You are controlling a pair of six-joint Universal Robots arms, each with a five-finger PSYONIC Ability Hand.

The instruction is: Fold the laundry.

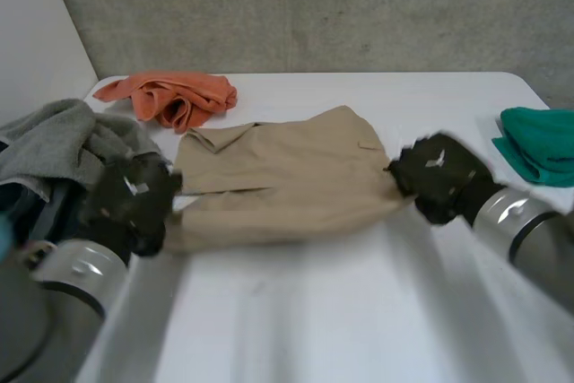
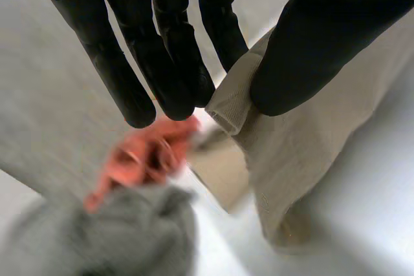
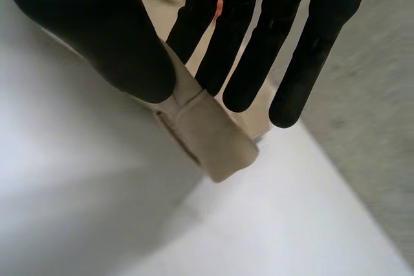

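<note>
A beige garment (image 1: 287, 177) lies spread across the middle of the white table (image 1: 359, 311), partly folded lengthwise. My left hand (image 1: 134, 199) is at its left end; in the left wrist view my thumb and fingers (image 2: 174, 63) pinch a hemmed edge of the beige garment (image 2: 304, 140). My right hand (image 1: 437, 175) is at the garment's right end. In the right wrist view its thumb (image 3: 103, 37) and fingers pinch a hemmed corner of the beige garment (image 3: 213, 140), lifted off the table.
An orange cloth (image 1: 175, 96) lies crumpled at the back left. A grey heap of laundry (image 1: 63, 145) sits at the left edge, close to my left arm. A teal cloth (image 1: 543, 143) lies folded at the right edge. A grey wall stands behind the table.
</note>
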